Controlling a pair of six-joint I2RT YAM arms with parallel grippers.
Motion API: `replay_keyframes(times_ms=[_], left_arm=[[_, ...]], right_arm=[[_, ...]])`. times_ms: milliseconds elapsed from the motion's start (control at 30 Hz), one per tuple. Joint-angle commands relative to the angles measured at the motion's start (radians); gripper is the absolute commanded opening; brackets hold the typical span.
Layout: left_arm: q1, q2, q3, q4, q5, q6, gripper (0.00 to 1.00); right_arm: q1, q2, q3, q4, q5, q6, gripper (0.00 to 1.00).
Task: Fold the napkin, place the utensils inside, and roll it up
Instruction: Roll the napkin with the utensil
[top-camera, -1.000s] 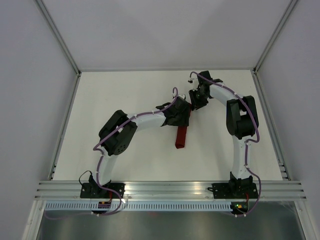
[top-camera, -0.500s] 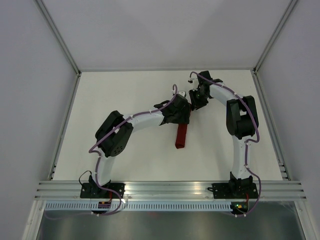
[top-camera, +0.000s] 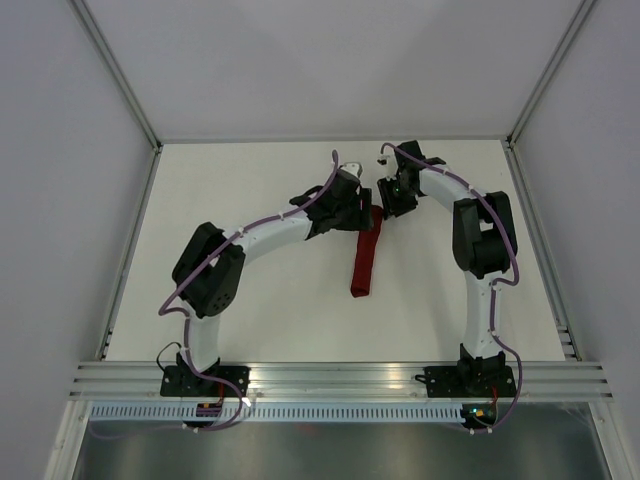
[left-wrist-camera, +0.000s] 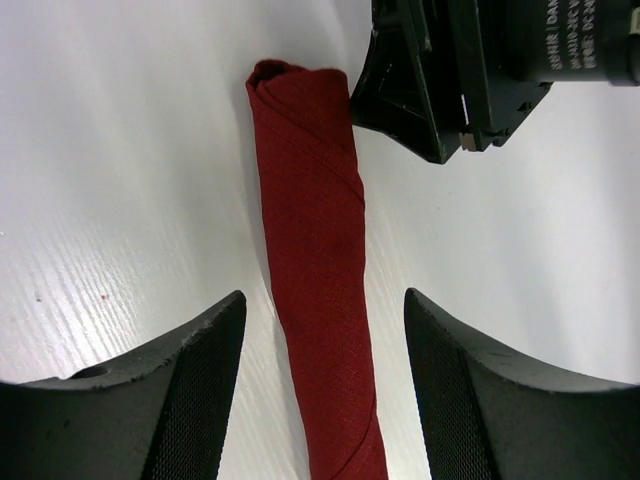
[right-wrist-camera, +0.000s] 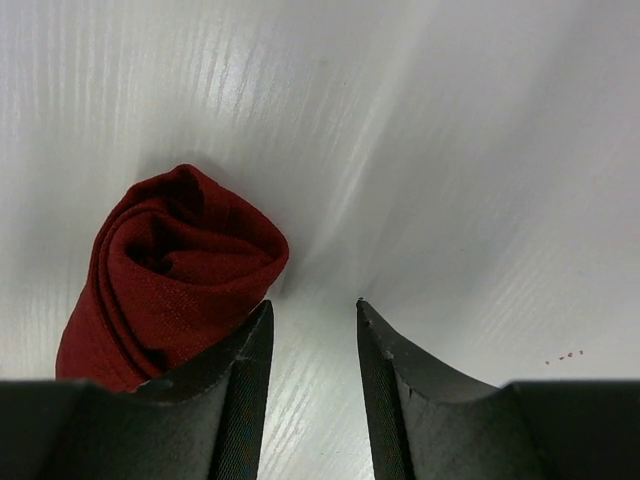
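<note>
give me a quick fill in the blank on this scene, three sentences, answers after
The maroon napkin lies on the white table as a long ____.
The left tool has one finger on each side of the napkin without gripping it, so it is ____.
The right tool, beside the napkin's end, has ____ between its fingers.
Missing words: roll; open; nothing
</note>
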Motion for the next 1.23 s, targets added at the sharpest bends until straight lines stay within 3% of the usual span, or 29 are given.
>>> replay_keyframes(times_ms=[0, 200, 400, 500, 700, 900, 1200], left_arm=[[0.029, -0.095, 0.0, 0.021, 0.059, 0.06, 0.7], [0.081, -0.235, -0.073, 0.015, 0.119, 0.086, 0.7], [0.11, -0.451, -0.201, -0.018, 0.127, 0.149, 0.7], [0.119, -0.56, -0.253, -0.044, 0.108, 0.172, 0.71], [0.127, -0.741, -0.342, -0.091, 0.095, 0.217, 0.72], [0.131, -0.885, -0.4, -0.113, 0.044, 0.255, 0.75], [0.133, -0.92, -0.403, -0.126, 0.061, 0.273, 0.76]], right_arm=[[-0.026, -0.08, 0.003, 0.013, 0.032, 0.041, 0.45], [-0.141, -0.248, -0.106, 0.053, -0.067, 0.015, 0.46], [-0.229, -0.558, -0.253, 0.105, -0.08, -0.059, 0.5], [-0.281, -0.711, -0.334, 0.123, -0.099, -0.076, 0.55], [-0.293, -0.96, -0.463, 0.125, -0.099, -0.091, 0.75], [-0.293, -1.057, -0.579, 0.117, -0.103, -0.091, 0.8], [-0.303, -1.111, -0.62, 0.135, -0.126, -0.079, 0.82]])
